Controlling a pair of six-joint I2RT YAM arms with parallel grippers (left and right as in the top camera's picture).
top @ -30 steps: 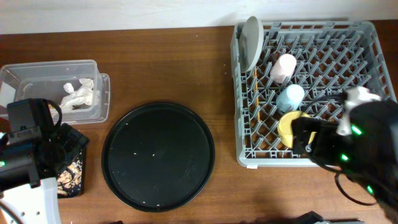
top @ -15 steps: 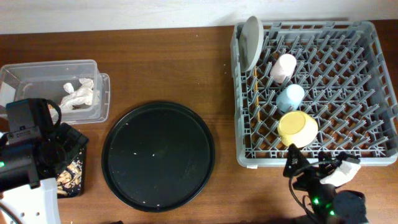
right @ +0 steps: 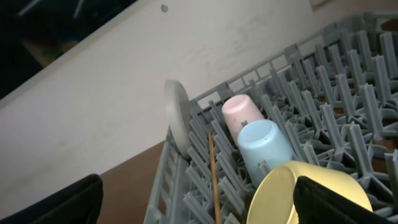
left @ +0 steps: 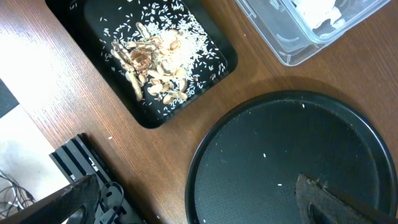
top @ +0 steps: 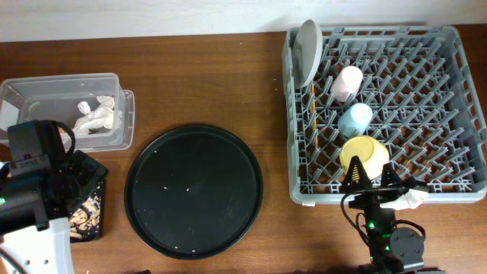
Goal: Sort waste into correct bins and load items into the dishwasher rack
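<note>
Overhead, far left first. The clear tub [top: 46, 95] sits on the counter [top: 205, 76] at 10 o'clock from the round black tray [top: 194, 190], with the crumpled napkins [top: 97, 114] inside it. At 6 o'clock from the tub, the shallow black tray [left: 81, 18] holds the food scraps [left: 149, 59] and scattered pale grains (the left wrist view shows this best; overhead, the arm hides most of it). The left gripper [left: 196, 190] hangs over the counter between that tray and the round one. Its jaws are spread wide with nothing in them. The round tray carries only a few white specks.

The rack [top: 396, 32] lies at 2 o'clock from the round tray.
- The plate [top: 307, 49] stands on edge at the rack's 11 o'clock corner.
- The chopsticks [right: 212, 174] lie among the pegs along the 9 o'clock wall.
- The pink cup [top: 348, 82], blue cup [top: 355, 118] and yellow bowl [top: 364, 154] run in a line toward 6 o'clock.
- The cups appear mouth-down, and the bowl leans on the pegs.

The right gripper [right: 199, 186] sits just outside the rack's 6 o'clock wall. Its jaws are spread and empty, and they face the bowl.

Judgement: we find no loose waste or dish on the counter, so sorting and loading look complete. The step in hand reads as the close-out. The next move calls for no grasp, only lifting both arms away. The right one must keep clear of the rack wall and the leaning bowl.
</note>
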